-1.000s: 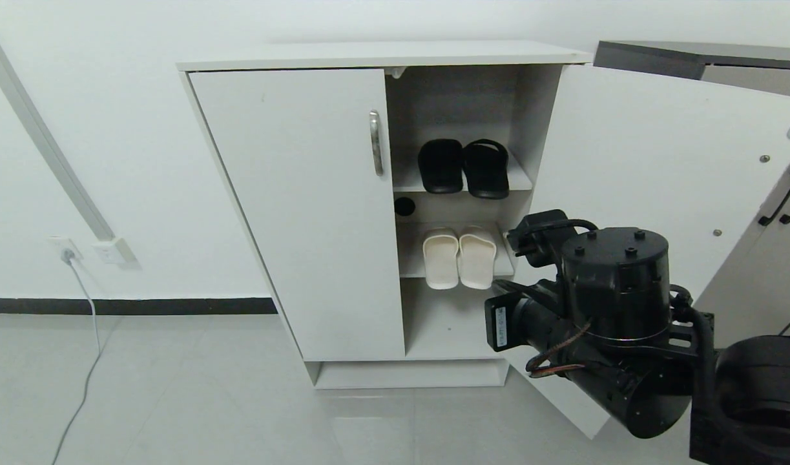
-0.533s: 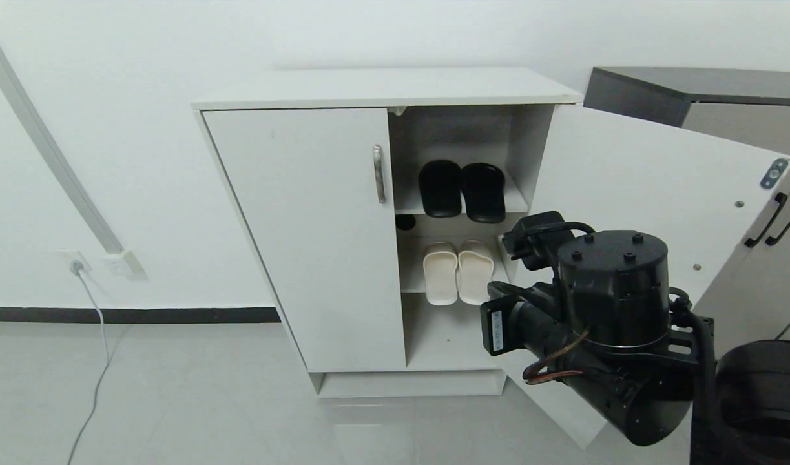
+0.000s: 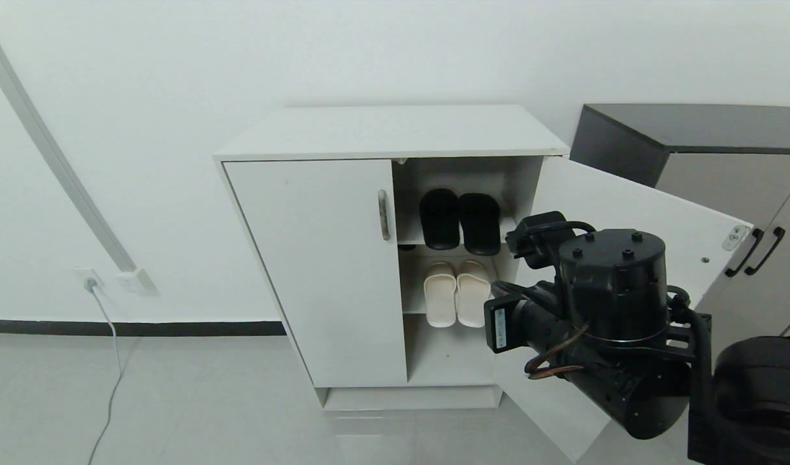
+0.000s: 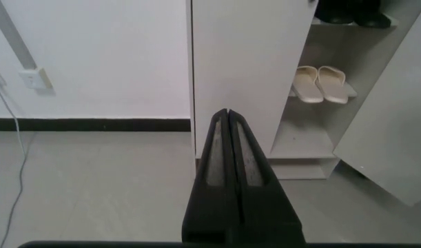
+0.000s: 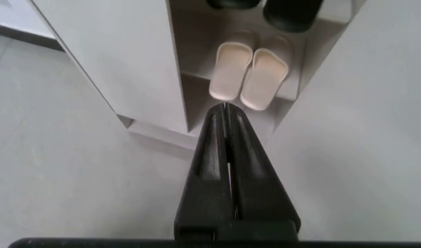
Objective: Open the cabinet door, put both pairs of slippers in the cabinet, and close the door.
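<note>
White laminate makes up the cabinet (image 3: 395,132), which stands with its back to the wall. Its left door (image 3: 317,271) is shut, with a metal handle (image 3: 384,215) at the inner edge. Its right door (image 3: 634,213) stands swung wide open, away from the cabinet front.

Inside the open half, the black slippers (image 3: 460,220) lie side by side on the upper shelf. The cream slippers (image 3: 457,293) lie side by side on the shelf just below, at its front edge. Both pairs are inside the cabinet and touched by no gripper.

The right arm (image 3: 608,310) hangs in front of the cabinet's open door, covering the door's lower part in the head view. The right gripper (image 5: 226,114) points toward the open half, apart from the cream slippers, with its fingers pressed together and nothing between them. The left gripper (image 4: 227,116) is out in front of the cabinet's shut door, well apart from it over the grey floor tiles (image 3: 175,400). Its fingers are likewise closed on nothing.

A grey cupboard (image 3: 692,132) stands just beside the cabinet on the open-door side. A wall socket (image 3: 88,282) with a hanging cable sits on the wall to the shut-door side.
</note>
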